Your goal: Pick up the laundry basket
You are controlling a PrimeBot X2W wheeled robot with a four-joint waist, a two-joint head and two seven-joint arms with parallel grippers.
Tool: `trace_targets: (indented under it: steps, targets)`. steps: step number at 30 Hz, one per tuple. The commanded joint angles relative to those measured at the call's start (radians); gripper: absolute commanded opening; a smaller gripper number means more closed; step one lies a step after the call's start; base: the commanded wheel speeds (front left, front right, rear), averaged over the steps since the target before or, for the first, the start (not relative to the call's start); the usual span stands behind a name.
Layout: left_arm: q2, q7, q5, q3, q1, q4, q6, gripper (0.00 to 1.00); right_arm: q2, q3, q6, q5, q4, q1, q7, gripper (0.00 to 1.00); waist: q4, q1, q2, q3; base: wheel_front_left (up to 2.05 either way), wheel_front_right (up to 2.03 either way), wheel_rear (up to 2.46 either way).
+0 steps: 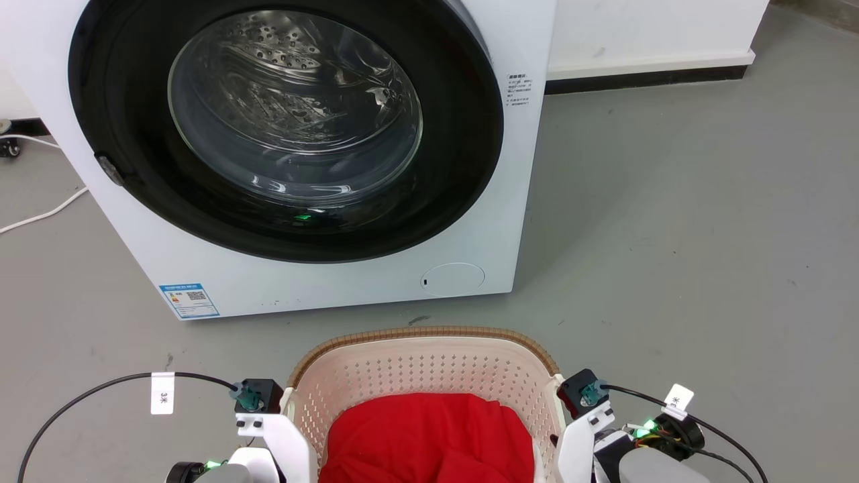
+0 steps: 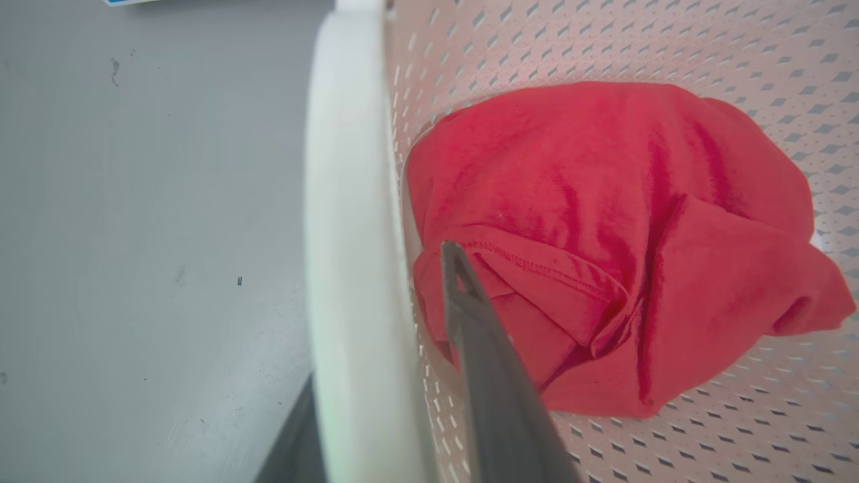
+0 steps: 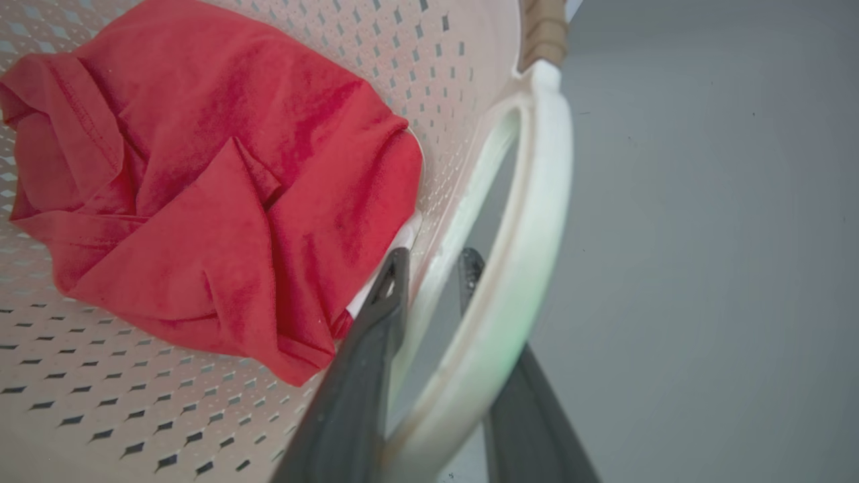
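Observation:
The laundry basket (image 1: 429, 333), cream, perforated and brown-rimmed, sits low in the head view between my two wrists, with a red garment (image 1: 429, 436) bunched inside. My left gripper (image 2: 402, 258) straddles the basket's left wall. One finger (image 2: 470, 315) is inside beside the garment (image 2: 604, 235), and the other is mostly hidden behind the white handle (image 2: 342, 201). My right gripper (image 3: 433, 258) is shut on the right wall just under the handle loop (image 3: 537, 201), one finger (image 3: 382, 302) inside, the other outside. Whether the basket rests on the floor is hidden.
A white front-loading washing machine (image 1: 302, 134) with its round door closed stands just beyond the basket. A white cable (image 1: 40, 215) lies on the grey floor at the left. Open floor (image 1: 704, 235) stretches to the right, up to a white wall with a dark baseboard (image 1: 644, 77).

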Motion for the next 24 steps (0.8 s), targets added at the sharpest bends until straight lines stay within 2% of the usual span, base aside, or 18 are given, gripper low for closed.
trace_targets:
  steps: [1, 24]
  targets:
    - [0.01, -0.005, 0.0, -0.006, 0.013, 0.004, -0.004, 0.0, -0.012, 0.005, 0.0, 0.0, 0.004, 0.011, -0.006, 0.0, 0.0, 0.0001, -0.0001, 0.0, 0.0, 0.0, 0.0]
    - [0.015, -0.021, -0.071, -0.071, 0.005, 0.013, -0.004, 0.0, -0.018, 0.049, 0.0, 0.05, 0.009, 0.01, -0.01, 0.0, -0.001, 0.0001, -0.0001, -0.002, 0.0, 0.0, 0.0]
